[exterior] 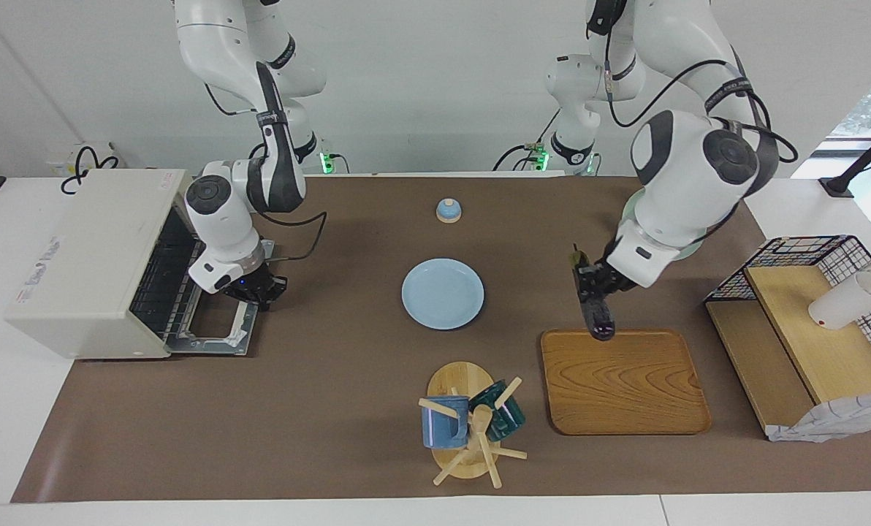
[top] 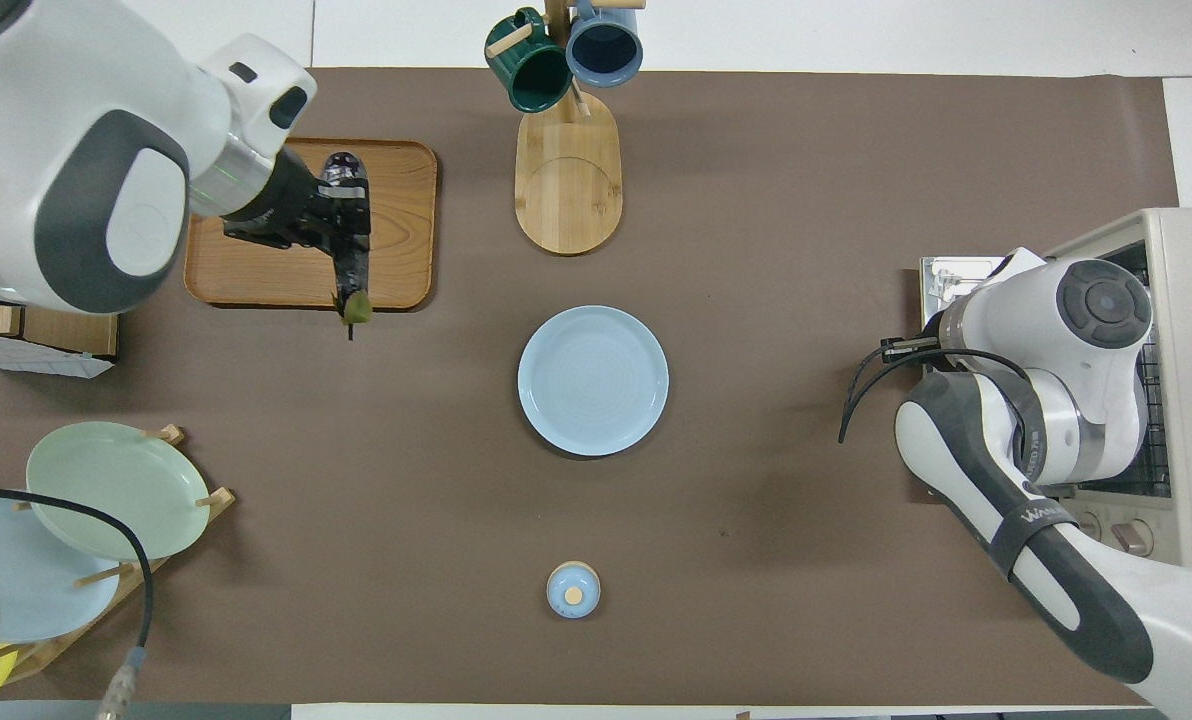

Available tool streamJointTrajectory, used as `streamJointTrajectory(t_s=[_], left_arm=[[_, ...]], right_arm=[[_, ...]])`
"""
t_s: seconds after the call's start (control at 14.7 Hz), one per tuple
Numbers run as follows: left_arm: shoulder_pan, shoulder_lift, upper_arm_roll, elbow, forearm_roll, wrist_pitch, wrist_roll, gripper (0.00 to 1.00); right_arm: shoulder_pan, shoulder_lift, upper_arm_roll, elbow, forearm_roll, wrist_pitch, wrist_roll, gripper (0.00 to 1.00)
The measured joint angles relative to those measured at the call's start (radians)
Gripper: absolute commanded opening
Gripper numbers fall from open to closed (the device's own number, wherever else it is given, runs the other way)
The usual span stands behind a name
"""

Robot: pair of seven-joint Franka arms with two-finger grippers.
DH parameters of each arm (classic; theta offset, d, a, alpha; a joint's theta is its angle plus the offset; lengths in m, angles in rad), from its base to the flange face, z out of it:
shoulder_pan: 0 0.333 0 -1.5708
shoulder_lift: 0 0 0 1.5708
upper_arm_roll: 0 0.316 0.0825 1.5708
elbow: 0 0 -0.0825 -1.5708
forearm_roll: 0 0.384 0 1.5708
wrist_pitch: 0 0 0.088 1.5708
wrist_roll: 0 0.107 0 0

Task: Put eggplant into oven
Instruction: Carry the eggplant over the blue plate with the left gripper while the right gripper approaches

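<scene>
The eggplant [exterior: 594, 303] hangs clenched in the left gripper [exterior: 602, 281] over the tray's [exterior: 625, 383] edge. The right gripper [exterior: 254, 287], its state unclear, sits on the oven's [exterior: 88, 259] open door [exterior: 209, 332]. Gripped off-centre, the glossy eggplant could swing or slip during the long carry.

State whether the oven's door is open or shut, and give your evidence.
Open. The oven has its door folded down flat on the table, the wire rack inside shows, and the right hand is over the door.
</scene>
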Motion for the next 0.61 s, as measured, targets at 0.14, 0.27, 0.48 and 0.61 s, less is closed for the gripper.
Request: streamJointTrajectory(t_s=[0.14,0.27,0.48,0.61], left_arm=[[-0.084,-0.027,-0.002,-0.057,-0.008,0.014,-0.073,0.0],[-0.173,-0.05,-0.004,-0.158,-0.019,0.127,-0.13,0.0],[-0.295,-0.066,-0.005,-0.343,-0.025,0.369,-0.208,0.0],[-0.342,-0.051,-0.004,-0.407,-0.025,0.452,-0.234,0.0]], right_arm=[[0.034,0.003,0.0,0.027,0.012,-0.032,0.04,0.0],[0.061,0.005,0.0,0.08,0.013,-0.103,0.068,0.0],[0.075,0.011,0.0,0.12,0.013,-0.148,0.08,0.0],[0.075,0.015,0.0,0.123,0.014,-0.164,0.105,0.0]])
